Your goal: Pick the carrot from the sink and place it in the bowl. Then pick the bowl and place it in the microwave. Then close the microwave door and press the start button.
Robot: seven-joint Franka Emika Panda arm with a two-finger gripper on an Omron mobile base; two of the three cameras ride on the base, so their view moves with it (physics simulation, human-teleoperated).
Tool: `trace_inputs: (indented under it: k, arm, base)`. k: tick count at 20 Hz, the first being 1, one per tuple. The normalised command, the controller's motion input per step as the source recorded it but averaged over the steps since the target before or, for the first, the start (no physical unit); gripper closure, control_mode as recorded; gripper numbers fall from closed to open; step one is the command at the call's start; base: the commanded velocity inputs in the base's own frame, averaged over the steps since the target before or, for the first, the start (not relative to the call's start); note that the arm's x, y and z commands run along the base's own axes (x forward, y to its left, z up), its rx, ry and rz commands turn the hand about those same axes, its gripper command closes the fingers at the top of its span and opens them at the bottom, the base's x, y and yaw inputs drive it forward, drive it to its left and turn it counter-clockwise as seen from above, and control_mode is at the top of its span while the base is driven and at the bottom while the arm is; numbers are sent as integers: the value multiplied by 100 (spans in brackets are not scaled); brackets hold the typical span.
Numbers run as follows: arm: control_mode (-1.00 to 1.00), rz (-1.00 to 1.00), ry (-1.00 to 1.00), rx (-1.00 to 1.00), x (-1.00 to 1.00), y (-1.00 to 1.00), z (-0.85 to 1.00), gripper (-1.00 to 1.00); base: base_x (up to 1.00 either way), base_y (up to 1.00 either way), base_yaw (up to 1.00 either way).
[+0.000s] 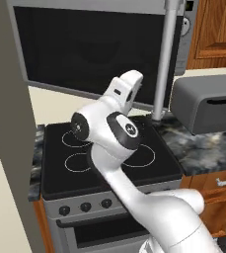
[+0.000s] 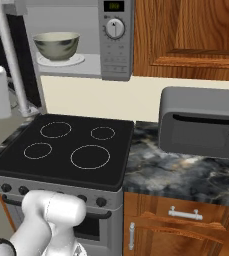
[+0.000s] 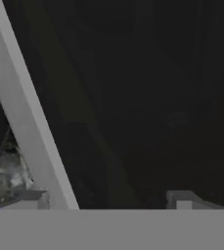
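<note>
The microwave (image 2: 115, 40) hangs above the stove with the pale grey-green bowl (image 2: 56, 45) on its white turntable plate. The microwave door (image 1: 90, 49) stands swung open to the left, its dark window facing the arm and its silver edge (image 1: 168, 59) on the right. My white hand (image 1: 127, 88) is raised just in front of that window. In the hand view the gripper (image 3: 111, 200) is open, nothing between its fingertips (image 3: 182, 199), with the dark window and door frame (image 3: 25, 112) close ahead. The carrot is hidden and the sink is out of view.
A black stovetop (image 2: 66, 145) with white burner rings lies below the door. A grey bread-box-like container (image 2: 201, 122) sits on the marbled counter (image 2: 186, 175) to the right. Wooden cabinets (image 2: 186, 35) hang beside the microwave. A beige wall panel (image 1: 6, 148) stands at the left.
</note>
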Motion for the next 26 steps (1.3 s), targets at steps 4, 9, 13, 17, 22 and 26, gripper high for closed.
trace_inputs:
  k: [4,9,13,17,22,26]
  arm:
    - [-100,26,17,12,27,-87,80,-100]
    - [-100,29,19,9,25,-83,59,-100]
    - [-100,35,29,2,62,-65,-3,-100]
    - [-100,38,22,0,86,-52,-18,-100]
    - [-100,36,11,1,57,-35,0,-100]
    - [-100,36,10,0,47,-13,-5,-100]
  base:
    - [0,0,0]
    - [0,0,0]
    - [0,0,0]
    - [0,0,0]
    - [0,0,0]
    - [0,0,0]
